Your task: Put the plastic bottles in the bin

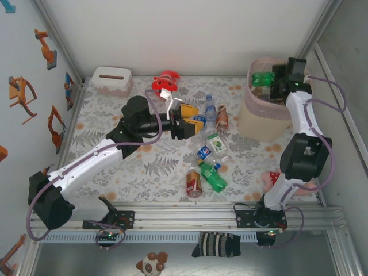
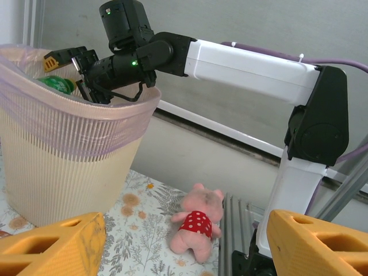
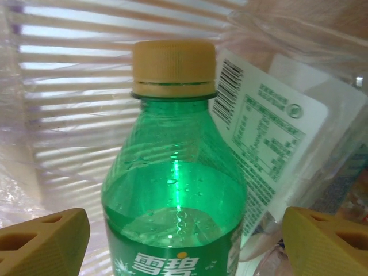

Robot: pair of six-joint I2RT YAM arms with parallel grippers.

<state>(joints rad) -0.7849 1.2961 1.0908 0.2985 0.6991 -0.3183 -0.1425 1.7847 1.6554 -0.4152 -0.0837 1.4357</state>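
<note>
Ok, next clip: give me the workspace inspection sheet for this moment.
Surface: floral cloth, lying flat.
Job's things: loose bottles mid-table; green bottle inside the bin.
Clutter: tissue box, red plush toy, pink plush.
Grippers: left pincer open, empty; right pincer open, fingers either side of the green bottle, not touching.
Cables: purple cables along both arms.
Surroundings: stickers on left wall; striped sock below the front rail.

The green bottle [image 3: 172, 190] carries the white Chinese characters 雪碧 on its own label, at the lower edge of the right wrist view. Behind it, a white label [image 3: 270, 144] bears a barcode [image 3: 227, 92] and a printed table. That print is too small to read.
</note>
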